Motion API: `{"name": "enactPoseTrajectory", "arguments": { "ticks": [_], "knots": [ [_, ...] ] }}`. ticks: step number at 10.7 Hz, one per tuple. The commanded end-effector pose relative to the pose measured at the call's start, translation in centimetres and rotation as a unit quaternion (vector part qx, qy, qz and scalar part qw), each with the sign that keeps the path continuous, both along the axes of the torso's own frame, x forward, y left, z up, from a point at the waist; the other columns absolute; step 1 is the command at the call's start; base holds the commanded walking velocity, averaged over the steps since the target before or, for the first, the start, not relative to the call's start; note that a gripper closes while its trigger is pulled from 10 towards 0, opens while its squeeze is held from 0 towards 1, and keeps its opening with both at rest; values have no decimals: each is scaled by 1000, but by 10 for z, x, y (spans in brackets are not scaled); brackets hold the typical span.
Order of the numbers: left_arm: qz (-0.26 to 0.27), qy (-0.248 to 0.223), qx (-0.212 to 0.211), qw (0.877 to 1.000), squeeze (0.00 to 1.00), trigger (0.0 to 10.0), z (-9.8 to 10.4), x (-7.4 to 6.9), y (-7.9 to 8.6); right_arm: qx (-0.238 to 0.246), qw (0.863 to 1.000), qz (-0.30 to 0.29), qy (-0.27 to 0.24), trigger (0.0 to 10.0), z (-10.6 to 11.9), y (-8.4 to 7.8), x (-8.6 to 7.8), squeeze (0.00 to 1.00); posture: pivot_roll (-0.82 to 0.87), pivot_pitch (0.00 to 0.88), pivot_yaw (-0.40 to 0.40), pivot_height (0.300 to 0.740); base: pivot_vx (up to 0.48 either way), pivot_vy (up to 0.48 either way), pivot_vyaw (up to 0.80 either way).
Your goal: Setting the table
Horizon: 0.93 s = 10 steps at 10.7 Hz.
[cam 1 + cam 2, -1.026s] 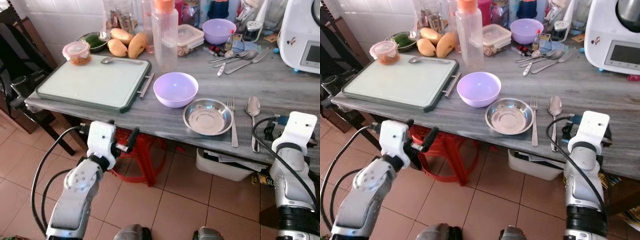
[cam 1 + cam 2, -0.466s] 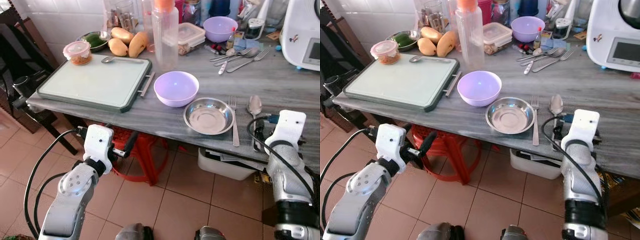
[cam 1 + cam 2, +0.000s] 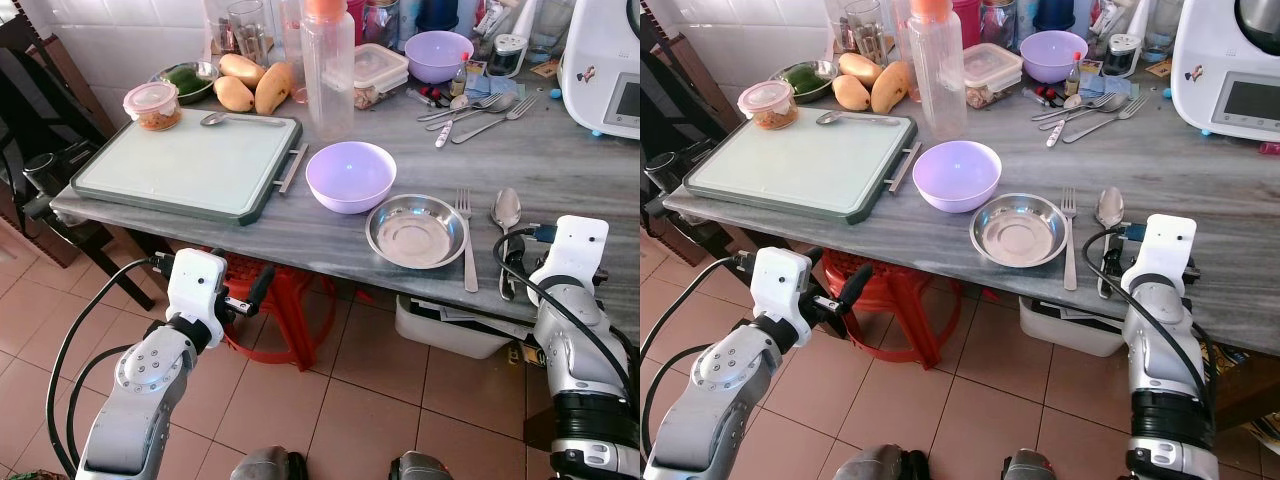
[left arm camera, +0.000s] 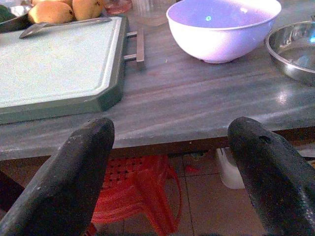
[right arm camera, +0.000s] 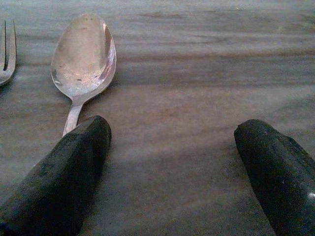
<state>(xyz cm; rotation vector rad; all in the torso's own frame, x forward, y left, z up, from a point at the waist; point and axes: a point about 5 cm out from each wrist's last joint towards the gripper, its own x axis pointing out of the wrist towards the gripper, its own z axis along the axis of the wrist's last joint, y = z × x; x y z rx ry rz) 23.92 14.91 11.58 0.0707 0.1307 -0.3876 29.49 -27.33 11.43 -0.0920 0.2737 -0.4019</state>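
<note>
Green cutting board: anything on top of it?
One spoon lies along the far edge of the cutting board; a lidded container stands on its far left corner, and the rest of its surface is bare. The mangoes sit on the counter behind it. What lies under the board is hidden.

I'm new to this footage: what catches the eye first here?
The half-laid place at the counter's near edge: a lilac bowl, a steel dish, then a fork and spoon to its right. The right gripper, fingers apart, sits just beside the spoon's handle.
</note>
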Motion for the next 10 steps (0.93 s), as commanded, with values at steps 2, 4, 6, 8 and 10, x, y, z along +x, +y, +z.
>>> {"name": "enactPoseTrajectory", "arguments": {
  "ticks": [2,4,6,8,10],
  "knots": [
    [6,-7,3,1000,0,10000,4,3,2,-3,1000,-6,-6,10000,6,-2,-1,0,38,70,117,740,0,0,0],
    [8,-13,-5,1000,0,10000,5,5,0,-28,999,-17,-31,10000,19,-3,-8,0,27,52,108,740,0,0,0],
    [11,-24,-23,999,0,10000,7,9,-6,-53,996,-26,-64,10000,36,-3,-13,0,4,19,96,740,0,0,0],
    [55,-43,-25,997,0,10000,6,20,-10,-62,982,10,-178,10000,56,25,-22,0,-25,0,71,740,0,0,0],
    [73,-50,-32,996,0,10000,5,28,-16,-40,982,46,-181,10000,46,47,-24,0,-36,0,56,740,0,0,0]
  ]
}}
